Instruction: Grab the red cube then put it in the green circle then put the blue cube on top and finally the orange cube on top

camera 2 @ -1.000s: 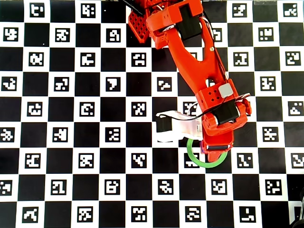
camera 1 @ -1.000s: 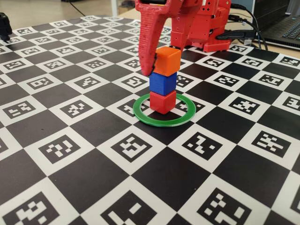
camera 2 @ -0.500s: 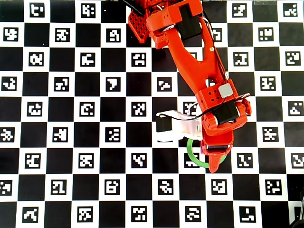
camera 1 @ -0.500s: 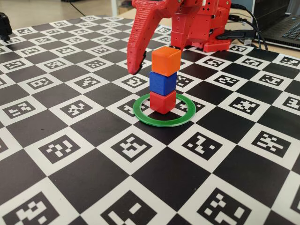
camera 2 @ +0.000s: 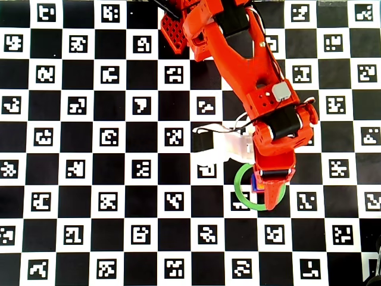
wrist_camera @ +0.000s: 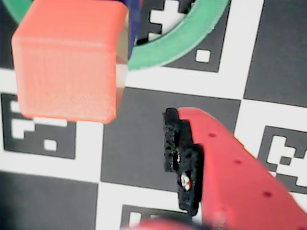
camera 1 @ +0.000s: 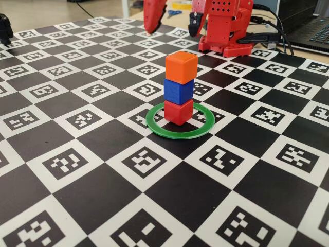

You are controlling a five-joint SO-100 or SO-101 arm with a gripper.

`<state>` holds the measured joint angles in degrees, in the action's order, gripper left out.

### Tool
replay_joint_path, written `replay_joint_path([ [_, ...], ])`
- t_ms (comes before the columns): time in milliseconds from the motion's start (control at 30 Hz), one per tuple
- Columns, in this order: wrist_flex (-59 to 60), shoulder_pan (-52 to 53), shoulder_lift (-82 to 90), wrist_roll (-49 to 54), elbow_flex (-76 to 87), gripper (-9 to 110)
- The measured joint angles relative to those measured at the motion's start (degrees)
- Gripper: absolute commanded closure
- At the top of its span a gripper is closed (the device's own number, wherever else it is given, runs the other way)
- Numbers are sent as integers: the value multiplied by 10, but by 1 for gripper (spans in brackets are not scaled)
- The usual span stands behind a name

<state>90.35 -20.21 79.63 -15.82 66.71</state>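
Note:
In the fixed view the red cube (camera 1: 178,111) stands inside the green circle (camera 1: 154,123). The blue cube (camera 1: 178,91) sits on it and the orange cube (camera 1: 181,67) sits on top, slightly twisted. My gripper (camera 1: 171,33) hangs open behind and above the stack, touching nothing. In the wrist view the orange cube (wrist_camera: 67,62) fills the upper left, with a sliver of the blue cube (wrist_camera: 133,19) and the green circle (wrist_camera: 192,33) behind it. My gripper (wrist_camera: 98,163) is empty; its padded finger (wrist_camera: 180,158) is clear of the cube. In the overhead view my gripper (camera 2: 269,193) covers most of the stack.
The arm's red base (camera 1: 226,31) stands at the back right, with cables and a laptop (camera 1: 308,25) beyond it. A black object (camera 1: 5,28) sits at the far left edge. The checkerboard marker mat (camera 1: 103,206) covers the table.

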Motion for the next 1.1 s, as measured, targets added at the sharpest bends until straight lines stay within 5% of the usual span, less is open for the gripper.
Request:
replay_joint_path([
  [167,12,6,64,53,4,63],
  [567,-18,70,296,207,202,107],
  [800,-9,130,367,273,293,107],
  [1100,-77,182,443,491,455,107],
])
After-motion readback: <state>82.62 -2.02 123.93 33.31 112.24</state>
